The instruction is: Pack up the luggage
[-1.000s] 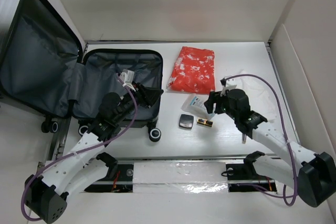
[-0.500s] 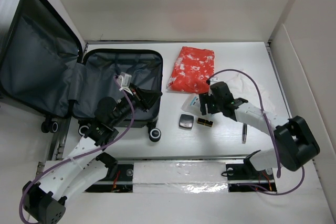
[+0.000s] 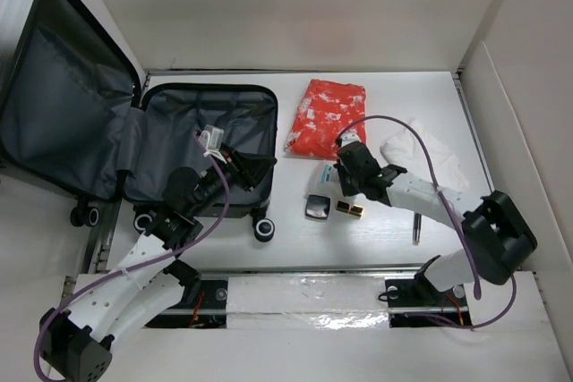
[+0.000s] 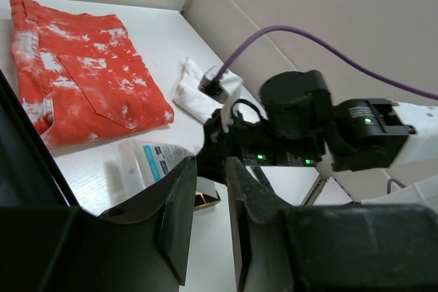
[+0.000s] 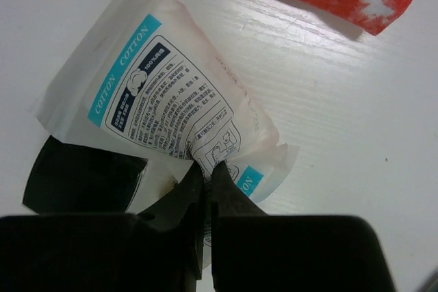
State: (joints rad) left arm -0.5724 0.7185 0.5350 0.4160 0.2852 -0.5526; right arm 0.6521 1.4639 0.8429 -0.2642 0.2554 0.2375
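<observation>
The luggage lies open at the left, its dark grey lining showing and its lid leaning back off the table. My left gripper hovers over the luggage's right rim. In the left wrist view its jaws stand a narrow gap apart with nothing between them. My right gripper is down on the table, shut on the middle of a white cotton packet. The right wrist view shows the fingertips pinching the packet, which puckers at the pinch.
A folded red-and-white garment lies behind the packet. A black compact and a small gold case sit just in front of it. A white cloth and a pen lie to the right.
My right gripper has moved left and down onto the cotton packet and shut on its middle. The left arm has barely shifted above the luggage's rim.
</observation>
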